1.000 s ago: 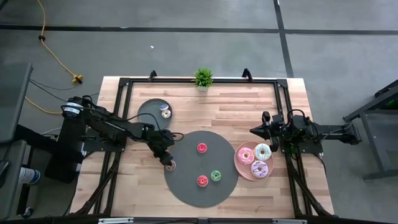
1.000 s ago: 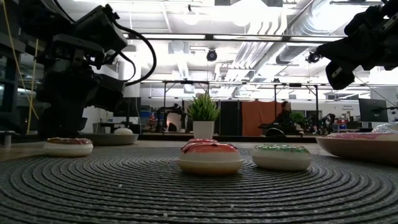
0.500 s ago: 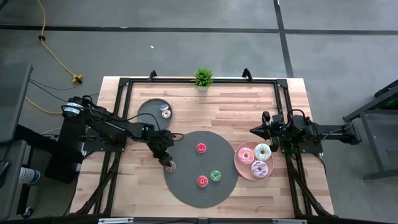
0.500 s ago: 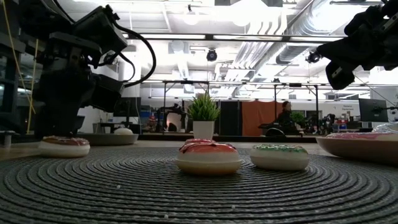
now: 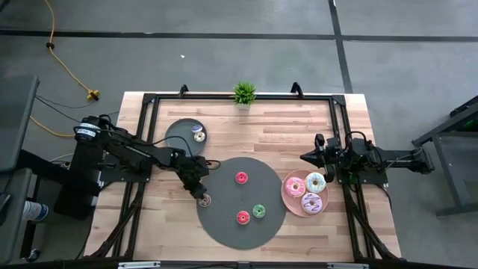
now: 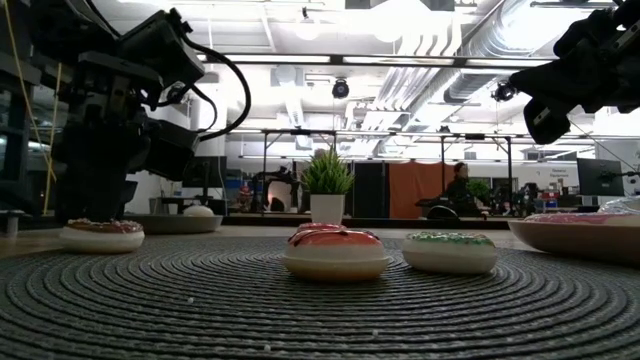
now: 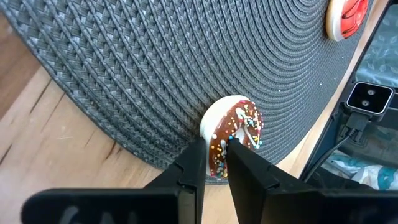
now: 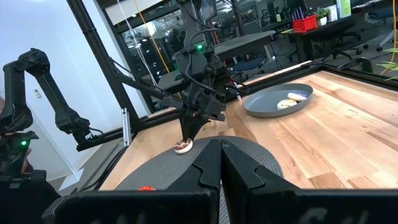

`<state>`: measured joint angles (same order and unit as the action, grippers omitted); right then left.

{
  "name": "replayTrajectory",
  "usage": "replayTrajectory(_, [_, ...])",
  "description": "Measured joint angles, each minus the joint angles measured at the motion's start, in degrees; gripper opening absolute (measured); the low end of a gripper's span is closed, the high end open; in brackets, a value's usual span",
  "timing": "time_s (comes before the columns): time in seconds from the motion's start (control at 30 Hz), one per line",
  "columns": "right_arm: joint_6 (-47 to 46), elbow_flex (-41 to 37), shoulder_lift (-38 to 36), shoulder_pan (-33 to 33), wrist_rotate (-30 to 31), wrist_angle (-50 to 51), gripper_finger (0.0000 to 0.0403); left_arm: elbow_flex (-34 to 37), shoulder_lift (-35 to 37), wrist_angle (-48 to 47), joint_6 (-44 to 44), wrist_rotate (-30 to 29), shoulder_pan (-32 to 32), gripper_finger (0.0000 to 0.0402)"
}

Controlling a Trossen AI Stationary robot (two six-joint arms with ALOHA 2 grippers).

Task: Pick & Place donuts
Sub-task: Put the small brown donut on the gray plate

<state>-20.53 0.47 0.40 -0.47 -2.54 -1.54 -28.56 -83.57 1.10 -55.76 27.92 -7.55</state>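
- The left end effector (image 5: 202, 194) is set down on the brown donut (image 7: 234, 135) at the near-left edge of the dark woven mat (image 5: 240, 202); the fingers (image 7: 193, 165) are pinched narrow across one side of the ring, one inside the hole and one outside. This is judged a rim grip, chosen because the donut is too flat to be clamped from its sides.
- The donut is seen flat on the mat, so a lift is judged not yet begun.
- The right end effector (image 5: 304, 158) is parked above the counter (image 5: 291, 127), beside the pink plate (image 5: 286, 196), with its fingers pressed together and nothing between them; it is judged to be waiting.
- Two red donuts (image 5: 242, 178) (image 5: 243, 217) and a green donut (image 5: 259, 211) are left spread on the mat, the green one close beside one red one, the other red one apart.
- Three larger frosted donuts, pink (image 5: 295, 186), white (image 5: 315, 181) and lilac (image 5: 311, 202), are grouped on the pink plate.
- A small donut (image 5: 199, 136) and a second pale piece beside it are already in the dark grey plate (image 5: 176, 133) at the far left; this plate is judged the likely drop spot for the tiny ones.
- A small potted plant (image 5: 243, 93) is kept at the far edge, out of the way.
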Motion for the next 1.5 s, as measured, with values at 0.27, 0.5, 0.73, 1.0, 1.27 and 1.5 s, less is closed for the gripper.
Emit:
replayTrajectory(0.27, [0.0,0.0,0.0,0.0,0.0,0.0,0.0,0.0,0.0,1.5,0.0,2.2,0.1,0.005])
replayTrajectory(0.5, [0.0,0.0,0.0,0.0,0.0,0.0,0.0,0.0,1.2,2.3,-1.1,3.0,0.7,0.005])
replayTrajectory(0.73, [0.0,0.0,0.0,0.0,0.0,0.0,0.0,0.0,5.9,1.8,-1.5,3.8,4.2,0.005])
replayTrajectory(1.0, [0.0,0.0,0.0,0.0,0.0,0.0,0.0,0.0,13.2,-4.7,-1.7,0.7,10.3,0.005])
replayTrajectory(1.27, [0.0,0.0,0.0,0.0,0.0,0.0,0.0,0.0,19.6,-10.4,-1.5,-2.7,17.1,0.005])
replayTrajectory(1.5, [0.0,0.0,0.0,0.0,0.0,0.0,0.0,0.0,25.2,-20.0,1.6,-7.9,24.7,0.005])
